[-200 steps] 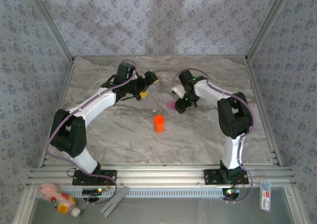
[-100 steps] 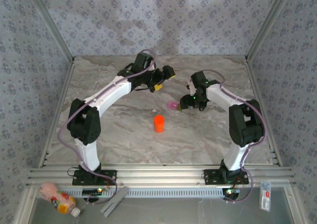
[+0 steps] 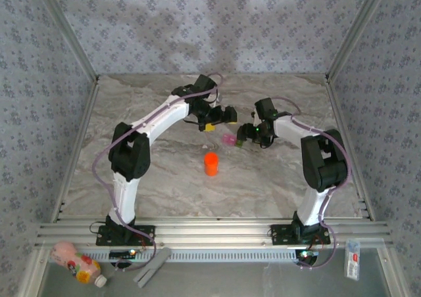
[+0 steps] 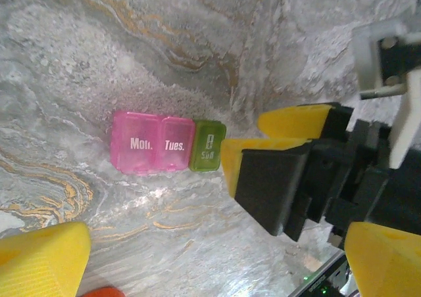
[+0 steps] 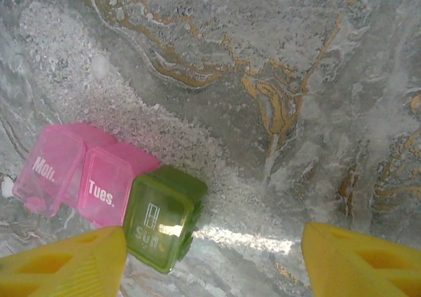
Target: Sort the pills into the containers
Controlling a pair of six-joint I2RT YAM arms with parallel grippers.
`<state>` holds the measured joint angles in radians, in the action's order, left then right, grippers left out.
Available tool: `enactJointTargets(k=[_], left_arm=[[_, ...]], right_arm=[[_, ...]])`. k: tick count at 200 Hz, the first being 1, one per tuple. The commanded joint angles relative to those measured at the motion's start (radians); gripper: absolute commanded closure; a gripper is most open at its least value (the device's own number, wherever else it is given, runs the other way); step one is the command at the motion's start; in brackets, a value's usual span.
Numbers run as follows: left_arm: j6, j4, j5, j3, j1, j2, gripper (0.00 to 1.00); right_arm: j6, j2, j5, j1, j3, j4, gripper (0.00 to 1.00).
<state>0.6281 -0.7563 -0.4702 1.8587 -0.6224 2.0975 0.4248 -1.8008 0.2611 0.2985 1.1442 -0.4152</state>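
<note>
Resting on the counter [image 3: 164,172] just beyond the orange bottle [image 3: 210,163], the pill case [image 4: 164,142] is flanked by the left tool [image 3: 222,118] and right tool [image 5: 214,261], both spread, nothing pinched.

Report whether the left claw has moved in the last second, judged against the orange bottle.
Yes. The left claw has swung rightward: it was beyond and left of the orange bottle, now beyond and slightly right of it.

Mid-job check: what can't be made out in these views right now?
Pill case contents: frosted lids hide them, both wrist views.
Its day labels: too small in top view.
Orange bottle: left wrist view's bottom edge cuts off all but a sliver.
</note>
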Motion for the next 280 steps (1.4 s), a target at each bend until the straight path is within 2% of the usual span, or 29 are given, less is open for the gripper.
enactJointTargets(k=[1,108,173,280], left_arm=[[-0.039,-0.040,-0.054,0.041,-0.003,0.032,0.00],[-0.020,-0.002,-0.120,0.049,0.008,0.129,0.01],[0.078,0.121,-0.164,-0.008,0.010,0.154,0.00],[0.123,0.186,-0.189,-0.030,0.008,0.170,0.00]], right_arm=[[0.041,-0.024,0.018,-0.011,-0.013,0.029,0.28],[0.038,-0.065,0.010,-0.015,-0.023,0.041,0.29],[0.038,-0.077,0.006,-0.013,-0.026,0.044,0.29],[0.035,-0.083,0.005,-0.004,-0.028,0.047,0.30]])
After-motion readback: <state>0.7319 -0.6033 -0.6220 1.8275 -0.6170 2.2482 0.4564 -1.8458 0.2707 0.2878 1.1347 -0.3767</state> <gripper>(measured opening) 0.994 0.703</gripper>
